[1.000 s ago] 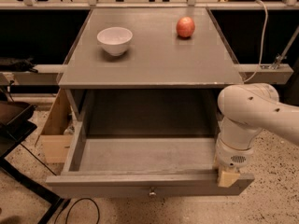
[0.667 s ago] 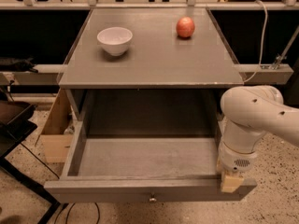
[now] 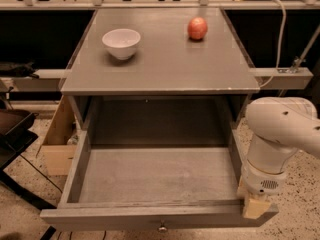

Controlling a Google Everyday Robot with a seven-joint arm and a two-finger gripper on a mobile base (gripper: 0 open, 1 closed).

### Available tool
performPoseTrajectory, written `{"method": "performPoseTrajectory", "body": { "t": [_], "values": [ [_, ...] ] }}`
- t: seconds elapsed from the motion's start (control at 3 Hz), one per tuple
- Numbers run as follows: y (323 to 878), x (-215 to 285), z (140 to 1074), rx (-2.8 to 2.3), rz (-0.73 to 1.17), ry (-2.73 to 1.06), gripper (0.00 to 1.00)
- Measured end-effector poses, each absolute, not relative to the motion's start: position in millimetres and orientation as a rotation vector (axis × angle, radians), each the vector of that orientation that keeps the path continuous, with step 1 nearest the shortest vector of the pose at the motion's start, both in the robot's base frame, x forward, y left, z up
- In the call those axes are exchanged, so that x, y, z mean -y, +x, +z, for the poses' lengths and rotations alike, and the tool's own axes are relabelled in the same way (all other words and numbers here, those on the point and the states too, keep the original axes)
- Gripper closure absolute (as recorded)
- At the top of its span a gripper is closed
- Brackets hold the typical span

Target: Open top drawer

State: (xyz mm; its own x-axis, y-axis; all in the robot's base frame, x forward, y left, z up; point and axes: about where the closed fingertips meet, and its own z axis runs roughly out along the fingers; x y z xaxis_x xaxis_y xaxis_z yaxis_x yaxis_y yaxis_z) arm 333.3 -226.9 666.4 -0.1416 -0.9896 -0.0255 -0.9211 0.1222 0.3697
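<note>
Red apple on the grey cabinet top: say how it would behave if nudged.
The round red apple would probably roll; the flat grey cabinet top shows no rim. It looks smooth and firm, so likely rigid, perhaps slippery. The end effector sits at the open grey wooden drawer's front right corner.

The drawer (image 3: 125, 218) stands pulled out in front of the cabinet, below the tabletop (image 3: 165, 69). On the tabletop the bowl (image 3: 121, 43) sits back left and the apple (image 3: 197, 28) back right, well apart. The knob (image 3: 162, 228) is mid-front on the drawer. The gripper (image 3: 255, 208) is at the drawer's front right corner, with the arm (image 3: 280, 134) rising above it on the right.
</note>
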Motion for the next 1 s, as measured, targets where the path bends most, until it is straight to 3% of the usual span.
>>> {"method": "performPoseTrajectory", "body": {
  "t": [0.33, 1.0],
  "values": [
    [333.3, 227.0, 666.4, 2.171, -0.441, 1.892, 0.86],
    [333.3, 227.0, 666.4, 2.171, -0.441, 1.892, 0.4]
  ]
}}
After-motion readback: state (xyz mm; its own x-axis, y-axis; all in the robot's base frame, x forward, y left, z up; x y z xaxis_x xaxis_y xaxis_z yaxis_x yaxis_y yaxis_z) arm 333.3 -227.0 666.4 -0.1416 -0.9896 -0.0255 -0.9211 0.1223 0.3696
